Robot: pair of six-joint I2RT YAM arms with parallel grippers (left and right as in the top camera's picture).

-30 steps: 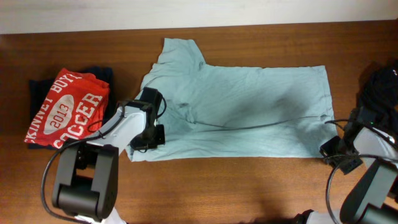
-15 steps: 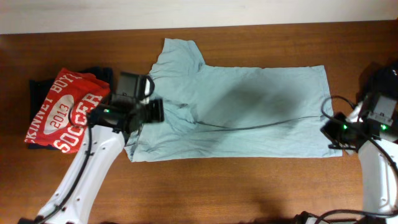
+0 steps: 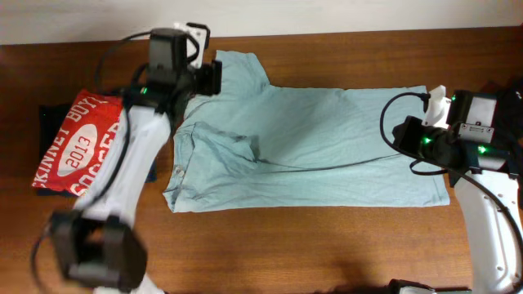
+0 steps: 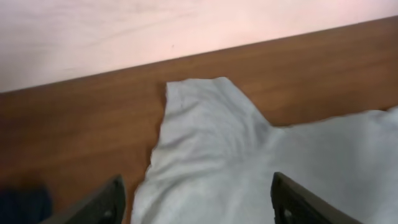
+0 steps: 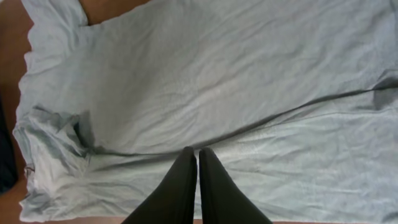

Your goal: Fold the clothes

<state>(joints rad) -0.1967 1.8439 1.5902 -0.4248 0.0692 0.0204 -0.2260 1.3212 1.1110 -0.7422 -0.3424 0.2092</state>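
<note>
Shirt status: we see the pale grey-blue short-sleeved cotton t-shirt (image 3: 327, 139) lying spread on the brown wooden table (image 3: 327, 245), neck end to the left and hem to the right. Its far sleeve (image 3: 241, 69) sticks out toward the table's back edge. A long crease (image 3: 327, 166) runs lengthwise across the body, and we note a rumpled bunch of fabric (image 3: 233, 147) near the neck end.

The left gripper (image 3: 214, 77) hovers by that far sleeve, with fingers (image 4: 112, 199) spread wide and nothing between them. The right gripper (image 3: 406, 135) is above the hem end. In its wrist view we see the black fingers (image 5: 186, 174) pressed together over the crease, pinching nothing.

Left of the t-shirt lies a red t-shirt with white "2013 SOCCER" lettering (image 3: 82, 147), on top of a black garment (image 3: 49, 114).
</note>
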